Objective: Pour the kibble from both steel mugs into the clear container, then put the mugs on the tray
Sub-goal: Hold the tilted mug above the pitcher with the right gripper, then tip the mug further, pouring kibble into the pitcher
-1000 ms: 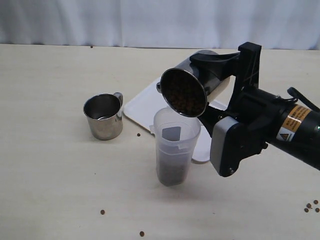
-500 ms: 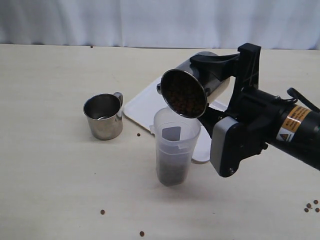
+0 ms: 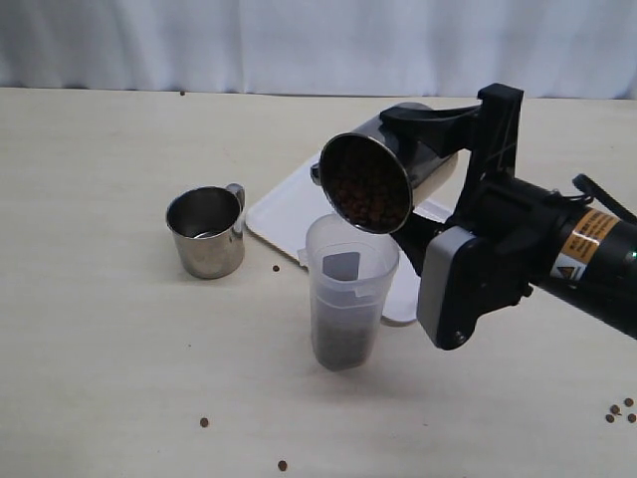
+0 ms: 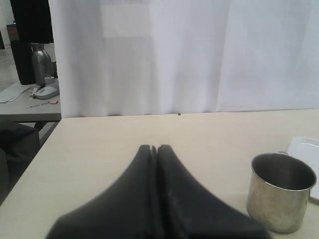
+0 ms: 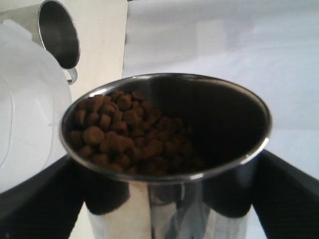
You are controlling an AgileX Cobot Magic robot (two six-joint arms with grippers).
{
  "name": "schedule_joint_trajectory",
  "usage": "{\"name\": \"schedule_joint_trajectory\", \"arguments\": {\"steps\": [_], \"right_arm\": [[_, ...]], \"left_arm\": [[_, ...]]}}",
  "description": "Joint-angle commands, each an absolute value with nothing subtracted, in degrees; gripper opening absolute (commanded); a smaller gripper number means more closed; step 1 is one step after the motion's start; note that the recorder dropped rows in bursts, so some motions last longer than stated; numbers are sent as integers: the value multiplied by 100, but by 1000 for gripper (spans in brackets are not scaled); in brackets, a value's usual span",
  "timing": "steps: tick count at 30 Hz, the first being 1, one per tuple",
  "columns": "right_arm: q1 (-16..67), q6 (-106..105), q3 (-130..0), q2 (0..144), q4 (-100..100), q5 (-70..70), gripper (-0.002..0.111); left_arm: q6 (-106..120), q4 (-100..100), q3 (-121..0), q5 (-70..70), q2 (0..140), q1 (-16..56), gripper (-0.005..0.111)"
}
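1. The right gripper [image 3: 423, 171] is clamped on the held mug [image 3: 366, 184], one black finger over the mug's wall and one under it. Against half a second ago it has barely moved: the upper finger sits a touch higher and further toward the desk's right edge.
2. The mug's tilt looks the same as before, and its kibble [image 5: 124, 134] is still heaped against the lower side of the rim. No pellets can be seen falling.
3. The held mug lies almost on its side, in the air. Its long axis runs from the far right corner toward the near left corner, with the mouth facing near-left and dipping slightly.
4. The mouth's low edge hangs just above the rim of the clear container [image 3: 348, 289], which stands upright near the middle of the desk [image 3: 100, 349] and is partly filled with dark pellets.
5. Just behind the container, toward the far edge, lies the tray [image 3: 284, 209], flat and white.
6. The second mug [image 3: 206, 234] stands upright toward the left edge, apart from the tray, with no kibble visible inside.
7. Loose pellets [image 3: 204, 422] dot the near edge, and a few more lie by the right edge.
8. The left gripper [image 4: 154, 149] hangs over the desk with fingertips pressed together on nothing, the second mug near it but apart.
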State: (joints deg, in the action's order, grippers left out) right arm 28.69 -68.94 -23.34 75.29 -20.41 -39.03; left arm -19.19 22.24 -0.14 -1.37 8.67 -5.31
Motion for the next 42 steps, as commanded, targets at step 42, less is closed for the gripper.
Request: {"name": "schedule_joint_trajectory", "arguments": {"steps": [42], "right_arm": [[2877,-7661,-2393,7517,-1861,-4449,5]], "left_arm": [[-1934,2209,0,-92,826,-540,0]]}}
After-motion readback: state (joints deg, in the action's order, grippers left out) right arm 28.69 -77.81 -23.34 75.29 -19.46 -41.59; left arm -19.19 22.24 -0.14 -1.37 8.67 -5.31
